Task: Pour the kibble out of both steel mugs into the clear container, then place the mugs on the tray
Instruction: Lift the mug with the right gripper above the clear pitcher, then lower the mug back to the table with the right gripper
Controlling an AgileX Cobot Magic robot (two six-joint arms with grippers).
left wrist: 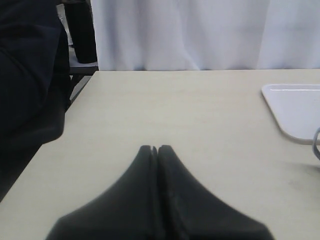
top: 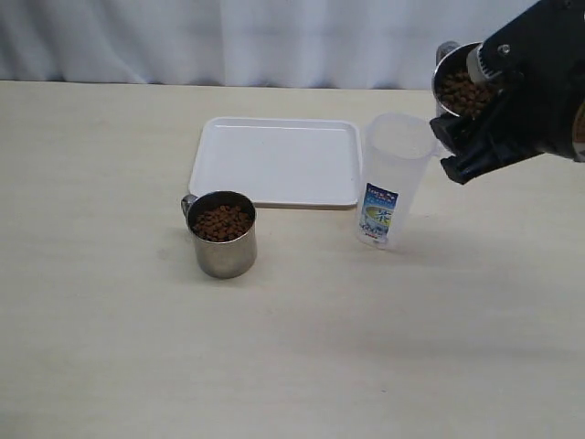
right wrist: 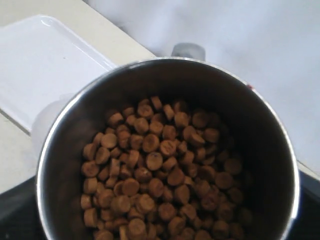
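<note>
- Gripping the raised steel mug (top: 454, 84) in my right fingers (top: 471, 139), I held it in the air up beside the mouth of the clear container (top: 395, 178), on that container's right in the exterior view.
- That mug was tilted, so its open top faced the exterior camera. Its kibble (right wrist: 155, 175) lay heaped inside the steel wall, below the rim.
- The clear container stood upright on the worktop (top: 110, 320), just beside the front right corner of the tray (top: 274, 160), with its label turned to the front.
- The tray lay flat on the worktop behind the other things.
- The standing steel mug (top: 222, 251) sat upright just in front of the tray's left front corner. It held its own kibble (top: 221, 222) and its handle pointed back and to the left.
- My left fingers (left wrist: 156, 165) were pressed together with nothing between them. They hung over bare worktop, well apart from the tray corner (left wrist: 295, 110) seen ahead of them.
- A white curtain (top: 274, 37) hung behind the worktop.
</note>
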